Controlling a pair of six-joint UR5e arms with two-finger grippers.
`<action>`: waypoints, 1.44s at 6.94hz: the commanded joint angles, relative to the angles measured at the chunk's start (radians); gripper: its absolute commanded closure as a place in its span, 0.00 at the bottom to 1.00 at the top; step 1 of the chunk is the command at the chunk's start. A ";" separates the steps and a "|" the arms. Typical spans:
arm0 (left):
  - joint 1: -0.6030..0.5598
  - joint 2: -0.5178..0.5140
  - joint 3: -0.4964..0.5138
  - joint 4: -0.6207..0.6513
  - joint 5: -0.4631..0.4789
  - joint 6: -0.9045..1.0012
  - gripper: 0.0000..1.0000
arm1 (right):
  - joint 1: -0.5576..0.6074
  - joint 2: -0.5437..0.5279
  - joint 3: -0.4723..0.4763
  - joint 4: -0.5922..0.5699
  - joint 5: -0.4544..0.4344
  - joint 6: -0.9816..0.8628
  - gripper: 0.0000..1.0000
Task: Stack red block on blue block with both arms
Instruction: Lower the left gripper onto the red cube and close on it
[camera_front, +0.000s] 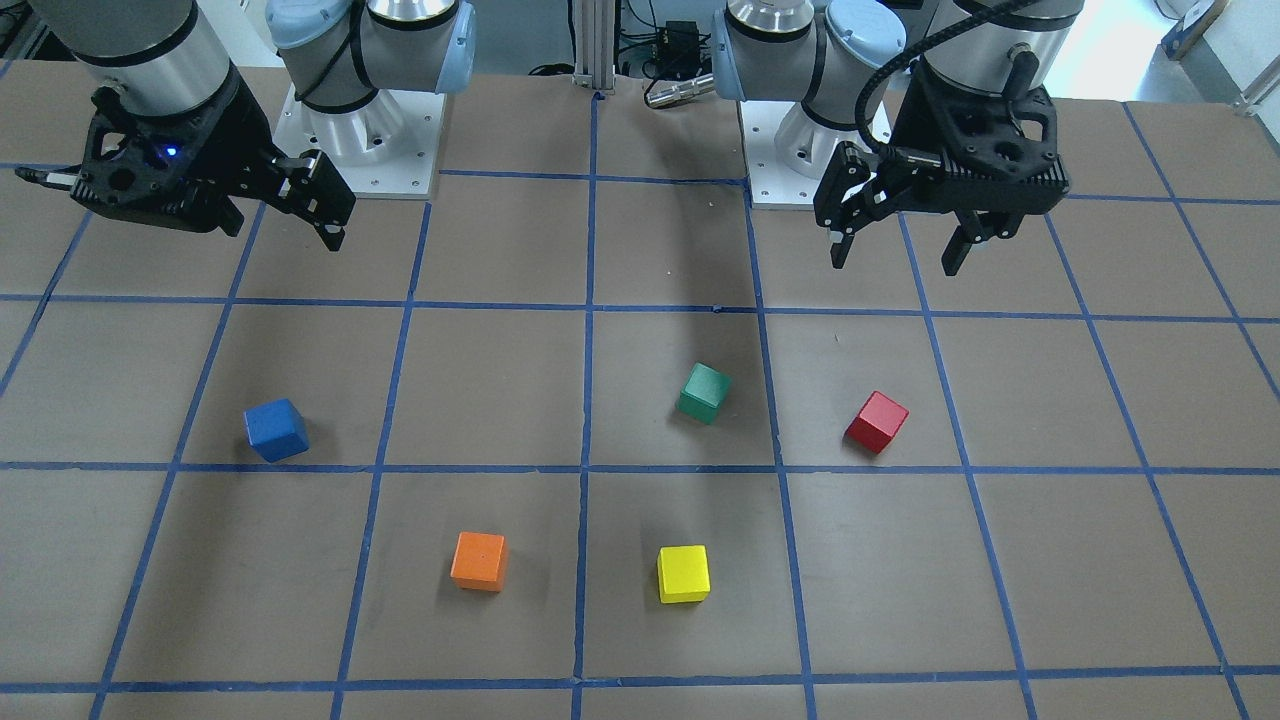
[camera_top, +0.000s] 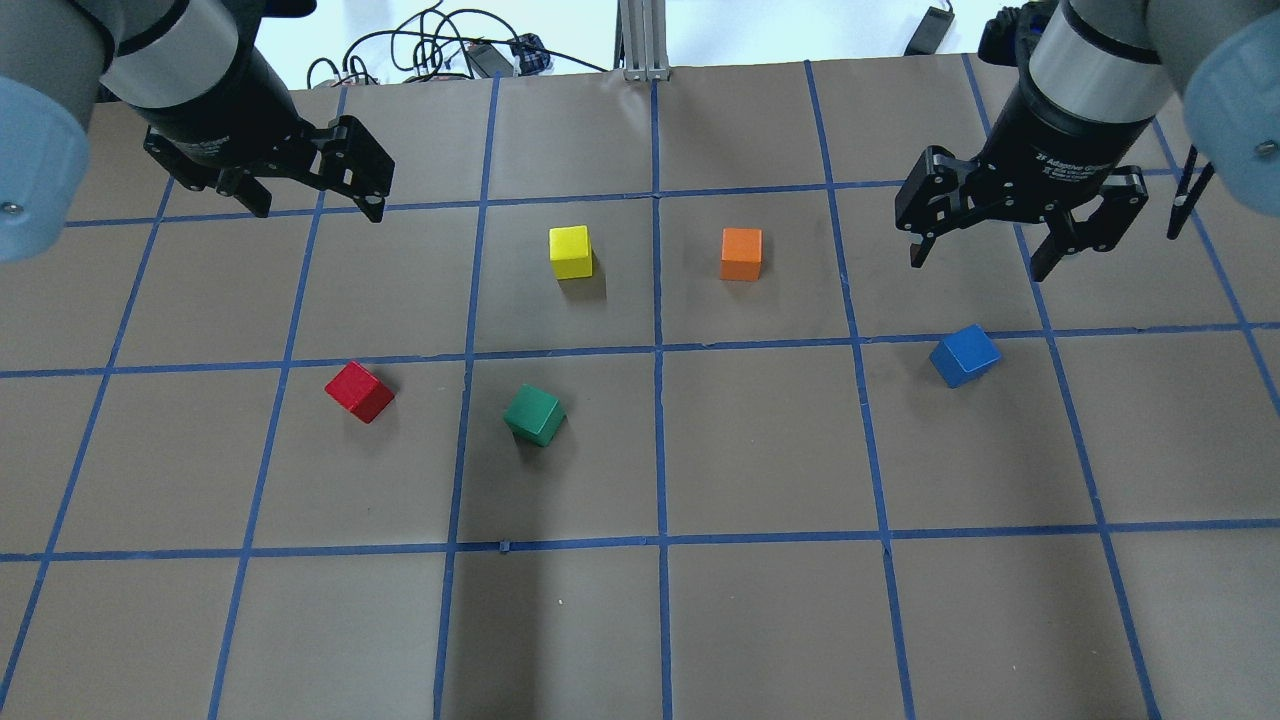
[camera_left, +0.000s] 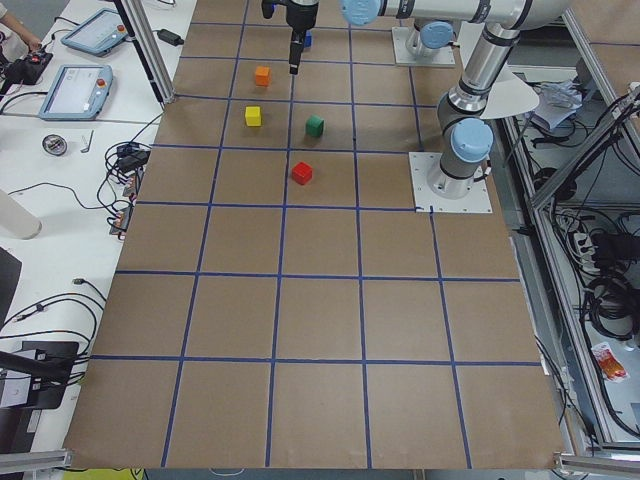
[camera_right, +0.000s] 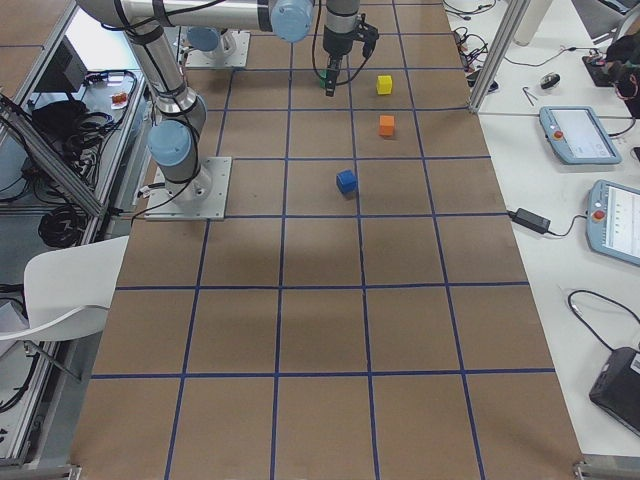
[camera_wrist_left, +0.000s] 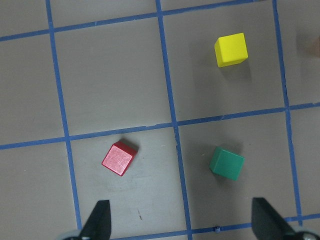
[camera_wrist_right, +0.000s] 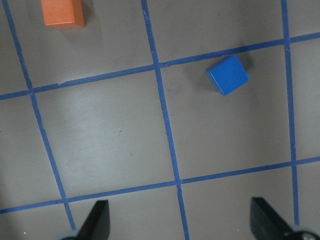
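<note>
The red block (camera_top: 358, 391) lies on the table on my left side and also shows in the front view (camera_front: 877, 421) and the left wrist view (camera_wrist_left: 119, 158). My left gripper (camera_top: 318, 205) hangs open and empty above the table, beyond the red block; it also shows in the front view (camera_front: 897, 262). The blue block (camera_top: 964, 355) lies on my right side and also shows in the front view (camera_front: 276, 429) and the right wrist view (camera_wrist_right: 228, 75). My right gripper (camera_top: 978, 262) is open and empty, above and just beyond the blue block, as the front view (camera_front: 285, 232) also shows.
A green cube (camera_top: 534, 414) lies right of the red block. A yellow cube (camera_top: 570, 251) and an orange cube (camera_top: 741, 253) sit farther out near the middle. The brown table (camera_top: 760, 620) has a blue tape grid.
</note>
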 joint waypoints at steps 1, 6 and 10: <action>-0.002 -0.004 0.004 -0.011 0.003 -0.045 0.00 | 0.002 -0.007 0.006 0.004 -0.001 0.006 0.00; 0.016 -0.042 -0.066 -0.037 0.007 0.081 0.00 | 0.004 -0.002 0.008 0.003 0.003 -0.004 0.00; 0.160 -0.183 -0.359 0.448 0.007 0.367 0.00 | 0.002 -0.001 0.006 -0.005 -0.002 -0.003 0.00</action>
